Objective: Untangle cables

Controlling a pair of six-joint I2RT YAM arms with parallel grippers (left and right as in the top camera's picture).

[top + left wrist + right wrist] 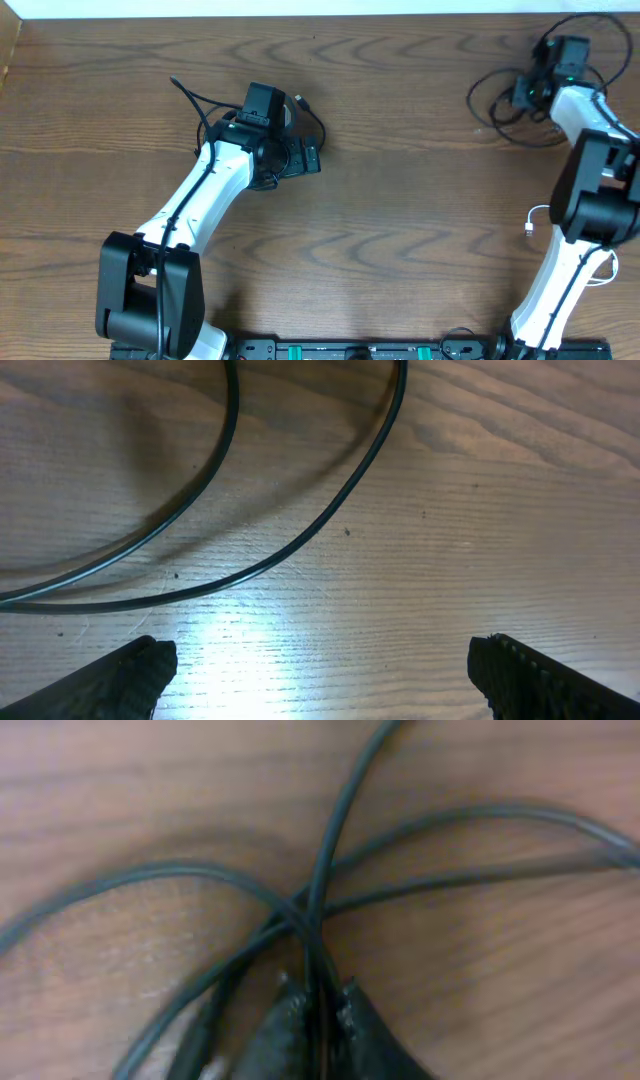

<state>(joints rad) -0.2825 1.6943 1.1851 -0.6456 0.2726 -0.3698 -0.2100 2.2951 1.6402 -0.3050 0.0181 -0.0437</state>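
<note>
One black cable [305, 112] lies in loose loops under and around my left gripper [262, 112] at the table's middle left; its strands [300, 545] curve across the wood in the left wrist view. My left gripper [320, 670] is open and empty just above the table. A second black cable [495, 100] lies looped at the far right. My right gripper [545, 75] is shut on a strand of this cable [330, 860], seen pinched between the fingertips [318, 1005]. The white cable [535, 220] lies beside my right arm, mostly hidden by it.
The table is brown wood [400, 200]. Thicker black cords run along both arms. The arm bases stand at the front edge.
</note>
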